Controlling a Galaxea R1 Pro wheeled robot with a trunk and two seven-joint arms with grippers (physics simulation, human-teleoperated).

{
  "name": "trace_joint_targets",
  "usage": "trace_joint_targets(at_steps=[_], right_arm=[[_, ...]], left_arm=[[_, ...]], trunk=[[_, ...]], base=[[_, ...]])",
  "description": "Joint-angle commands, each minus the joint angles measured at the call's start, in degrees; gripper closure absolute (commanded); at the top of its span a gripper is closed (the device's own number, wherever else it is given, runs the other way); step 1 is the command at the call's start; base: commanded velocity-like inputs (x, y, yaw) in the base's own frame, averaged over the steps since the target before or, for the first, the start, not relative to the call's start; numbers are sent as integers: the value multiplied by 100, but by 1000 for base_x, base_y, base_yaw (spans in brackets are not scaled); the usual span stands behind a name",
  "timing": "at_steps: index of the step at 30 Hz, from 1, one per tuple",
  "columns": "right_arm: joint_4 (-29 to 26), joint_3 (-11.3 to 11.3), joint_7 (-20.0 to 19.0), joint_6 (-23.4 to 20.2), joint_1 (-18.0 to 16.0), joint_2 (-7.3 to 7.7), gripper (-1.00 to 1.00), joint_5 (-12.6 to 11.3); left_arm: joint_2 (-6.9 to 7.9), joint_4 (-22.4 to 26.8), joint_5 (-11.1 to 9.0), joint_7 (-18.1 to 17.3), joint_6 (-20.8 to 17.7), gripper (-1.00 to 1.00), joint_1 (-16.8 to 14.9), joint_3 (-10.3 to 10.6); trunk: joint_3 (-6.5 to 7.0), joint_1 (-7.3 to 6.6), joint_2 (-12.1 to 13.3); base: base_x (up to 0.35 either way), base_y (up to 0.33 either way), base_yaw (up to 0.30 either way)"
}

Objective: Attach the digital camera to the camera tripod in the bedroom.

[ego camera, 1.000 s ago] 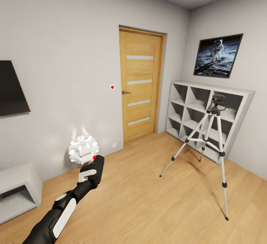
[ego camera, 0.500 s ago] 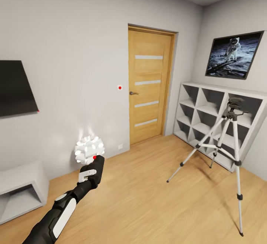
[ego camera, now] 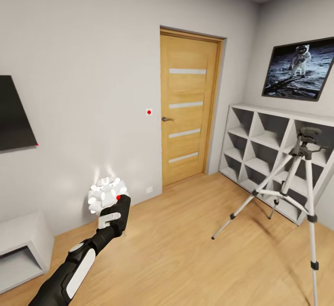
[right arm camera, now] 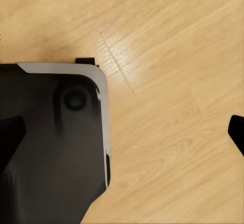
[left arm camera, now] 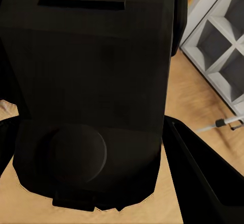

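Observation:
In the head view my left gripper [ego camera: 112, 217] is held up in front of me, low on the left, shut on the digital camera [ego camera: 121, 206], a small black box with a red button on top. The left wrist view has the camera's black body [left arm camera: 86, 81] close up, with a dark finger [left arm camera: 203, 183] on each side of it. The camera tripod [ego camera: 301, 176] stands on the wood floor at the right, silver legs spread, black head on top, in front of the cube shelf. My right gripper [right arm camera: 122, 131] hangs open over the floor with nothing between its fingers.
A grey cube shelf [ego camera: 273, 125] lines the right wall under an astronaut picture [ego camera: 299, 69]. A closed wooden door [ego camera: 185, 106] is straight ahead. A white ball lamp [ego camera: 105, 193], a low grey bench [ego camera: 18, 245] and a black screen [ego camera: 11, 113] are at the left. My dark base [right arm camera: 51, 147] shows below the right gripper.
The whole head view has swung, so the tripod, shelf and door sit further right in the picture. My left gripper keeps the same hold on the camera.

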State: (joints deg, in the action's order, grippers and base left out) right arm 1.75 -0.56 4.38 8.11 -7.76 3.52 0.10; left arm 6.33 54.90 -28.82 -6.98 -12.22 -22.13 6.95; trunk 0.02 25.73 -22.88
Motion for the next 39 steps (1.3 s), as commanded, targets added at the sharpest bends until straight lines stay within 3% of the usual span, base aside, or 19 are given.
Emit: trace_joint_targets(at_steps=[1,39], right_arm=[[19,-5,11,36,-6,0,-100,4],[15,-3,18,73,-6,15,-100,32]], left_arm=[[6,4,-44,-5,-26,100,-1,8],[9,3,-36,-5,-19,100,-1,8]], trunk=[[-2,5,-4],[-2,5,-4]], base=[[322,0,0],[322,0,0]])
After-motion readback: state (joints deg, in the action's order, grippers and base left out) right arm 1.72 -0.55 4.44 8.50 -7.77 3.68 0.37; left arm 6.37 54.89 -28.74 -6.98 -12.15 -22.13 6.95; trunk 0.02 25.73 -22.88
